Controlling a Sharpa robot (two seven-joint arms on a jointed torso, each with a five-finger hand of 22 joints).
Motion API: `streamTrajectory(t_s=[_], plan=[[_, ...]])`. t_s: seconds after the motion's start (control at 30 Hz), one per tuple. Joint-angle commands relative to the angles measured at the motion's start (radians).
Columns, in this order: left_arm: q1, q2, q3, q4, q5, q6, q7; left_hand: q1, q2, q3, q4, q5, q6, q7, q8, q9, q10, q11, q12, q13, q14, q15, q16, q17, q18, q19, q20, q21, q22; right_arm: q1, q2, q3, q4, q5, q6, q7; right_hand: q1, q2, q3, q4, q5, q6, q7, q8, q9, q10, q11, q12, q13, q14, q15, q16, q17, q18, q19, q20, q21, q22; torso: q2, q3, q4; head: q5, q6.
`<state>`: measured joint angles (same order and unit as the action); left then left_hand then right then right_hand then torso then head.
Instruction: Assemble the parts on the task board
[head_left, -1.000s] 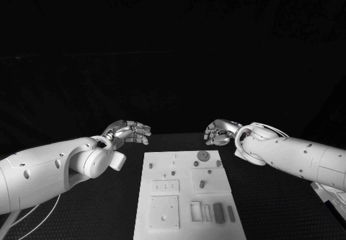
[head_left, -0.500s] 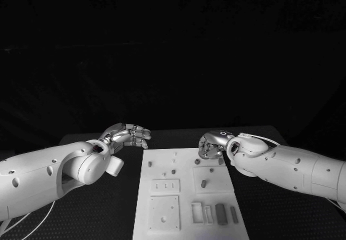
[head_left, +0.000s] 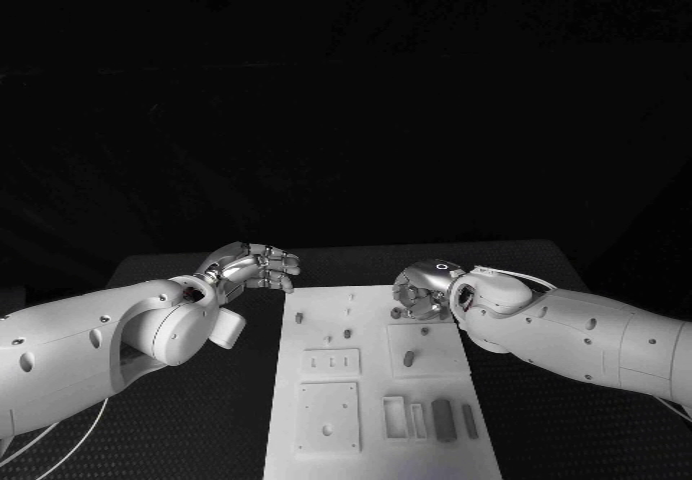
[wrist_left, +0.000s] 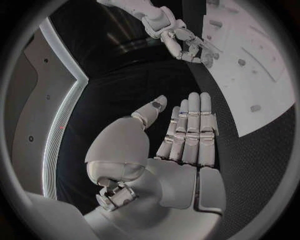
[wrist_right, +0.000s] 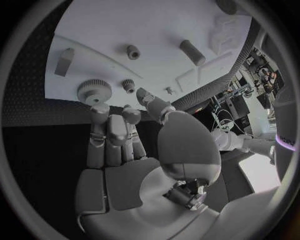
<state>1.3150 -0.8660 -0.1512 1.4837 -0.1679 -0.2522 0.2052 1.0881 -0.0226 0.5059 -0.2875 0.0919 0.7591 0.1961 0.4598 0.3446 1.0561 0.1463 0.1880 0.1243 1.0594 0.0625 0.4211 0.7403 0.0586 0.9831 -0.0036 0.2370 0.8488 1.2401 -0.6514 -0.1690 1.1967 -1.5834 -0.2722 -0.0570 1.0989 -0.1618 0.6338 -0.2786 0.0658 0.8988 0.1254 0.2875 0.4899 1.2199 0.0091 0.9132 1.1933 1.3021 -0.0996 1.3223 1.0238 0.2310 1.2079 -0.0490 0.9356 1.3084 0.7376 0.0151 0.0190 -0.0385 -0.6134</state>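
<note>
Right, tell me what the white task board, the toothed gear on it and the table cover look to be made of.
White task board: probably matte plastic; even, glare-free surface with crisp raised blocks and recesses. Toothed gear: grey, dull, finely toothed rim; plastic or metal, the look leaves it open. Black table cover: seemingly textured rubber or foam mat, showing a regular dotted grain. Right hand: silver, glossy highlights, likely metal.

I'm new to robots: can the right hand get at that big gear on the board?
Probably yes. The right hand is open just short of the gear at the task board edge, and nothing lies between them.
</note>
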Motion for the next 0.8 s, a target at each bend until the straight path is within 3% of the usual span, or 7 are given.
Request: streamTrajectory(t_s=[0.03,0.53,0.8], plan=[[0.003,-0.002,0.001,0.004,-0.005,0.014,0.016,-0.009,-0.005,-0.005,0.001,-0.004,0.002,0.002,-0.008,-0.001,0.000,0.007,-0.007,-0.002,0.007,-0.001,-0.005,0.002,0.009,0.004,-0.006,-0.007,0.000,-0.002,0.009,0.000,-0.007,-0.031,0.007,-0.010,-0.012,0.000,0.007,0.001,0.002,-0.008,0.005,-0.009,-0.002,-0.012,0.008,0.030,0.024,0.004,0.009,0.016,0.015,0.031,-0.001,-0.006,0.013,0.024,0.011,-0.0014,0.0010,-0.001,0.005],[0.003,-0.003,0.004,0.009,-0.005,0.017,0.015,-0.015,-0.006,-0.005,0.003,-0.004,0.001,0.003,-0.011,-0.003,0.002,0.007,-0.010,-0.002,0.007,-0.001,-0.009,0.006,0.005,0.005,-0.009,-0.009,-0.001,-0.009,0.025,0.000,-0.041,-0.040,0.010,-0.011,-0.027,0.000,0.012,0.015,0.002,-0.025,0.010,-0.024,-0.009,-0.017,0.012,0.064,0.047,0.018,0.014,0.044,0.045,0.031,0.000,-0.011,0.033,0.023,0.033,-0.0025,0.0069,-0.001,0.010],[0.003,-0.001,0.005,0.005,-0.005,0.019,0.012,-0.017,-0.006,-0.005,0.003,-0.004,0.000,0.004,-0.013,-0.004,0.002,0.007,-0.012,-0.002,0.007,-0.001,-0.011,0.008,0.004,0.005,-0.011,-0.011,-0.001,-0.009,0.025,-0.001,-0.039,-0.040,0.014,-0.009,-0.032,0.004,0.015,0.022,0.002,-0.008,0.009,-0.016,-0.006,-0.019,0.012,0.070,0.050,0.019,0.013,0.050,0.050,0.031,-0.002,-0.013,0.039,0.022,0.044,-0.0031,0.0042,0.005,0.006]])
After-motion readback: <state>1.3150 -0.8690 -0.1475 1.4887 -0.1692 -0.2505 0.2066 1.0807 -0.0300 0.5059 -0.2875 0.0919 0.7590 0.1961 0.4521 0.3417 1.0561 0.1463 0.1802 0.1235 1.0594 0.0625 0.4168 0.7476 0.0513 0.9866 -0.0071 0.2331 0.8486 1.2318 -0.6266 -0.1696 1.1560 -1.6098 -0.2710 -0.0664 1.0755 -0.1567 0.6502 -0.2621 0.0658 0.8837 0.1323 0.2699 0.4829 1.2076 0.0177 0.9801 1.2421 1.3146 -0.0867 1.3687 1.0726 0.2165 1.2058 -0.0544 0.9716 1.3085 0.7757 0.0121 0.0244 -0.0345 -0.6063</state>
